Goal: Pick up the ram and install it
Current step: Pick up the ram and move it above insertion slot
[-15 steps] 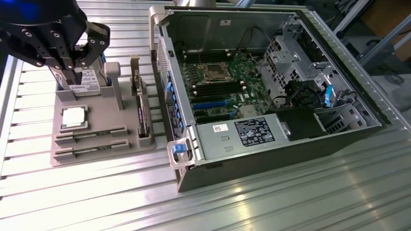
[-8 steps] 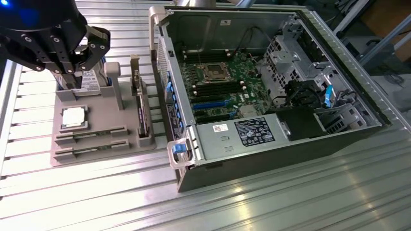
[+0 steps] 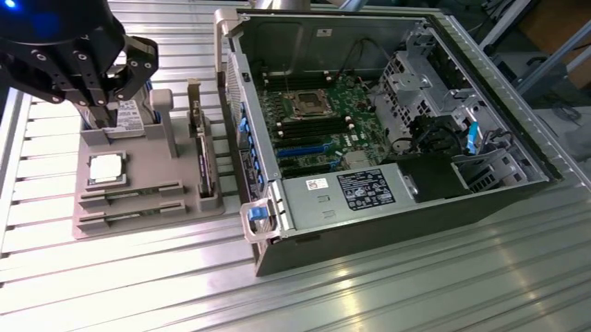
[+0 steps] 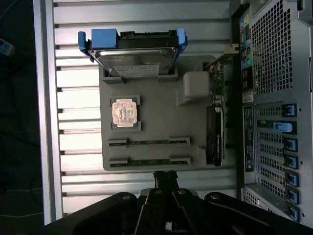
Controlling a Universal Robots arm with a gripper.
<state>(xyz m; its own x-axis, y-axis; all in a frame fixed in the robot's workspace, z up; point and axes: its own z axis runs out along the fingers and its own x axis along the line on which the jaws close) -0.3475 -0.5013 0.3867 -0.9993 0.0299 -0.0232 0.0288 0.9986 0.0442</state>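
Looking first at the exterior view, you have the black multi-link gripper (image 3: 104, 102) hanging over the silver hard drive with blue side rails (image 3: 124, 114) at the far end of the grey moulded parts tray (image 3: 166, 159), carrying nothing. The ram waits at the tray's near end: one long, narrow green circuit-board ram stick (image 3: 129, 196) and a second ram stick (image 3: 129, 215) sit parallel in their own slots, just beside the square silver CPU chip (image 3: 105, 168). They are well apart from the open black computer case (image 3: 388, 232) on the exterior view's right, where the green motherboard (image 3: 319, 121) lies exposed. Turning to the wrist view, you can see the fingertips (image 4: 159, 176) pressed together with nothing between them, so the jaws are closed and empty. The ram stick (image 4: 149, 142) and the second ram stick (image 4: 149, 161) lie between the CPU chip (image 4: 124, 112) and the gripper (image 4: 165, 177), the second one nearer the gripper. Both seem to stand on edge, though that is hard to judge from above. Treat a stick as light, stiff and thin, yet fragile: you would do best to pinch it gently across its two flat faces at mid-length, where the tray leaves the upper edge bare. The smooth board may slip or tilt.
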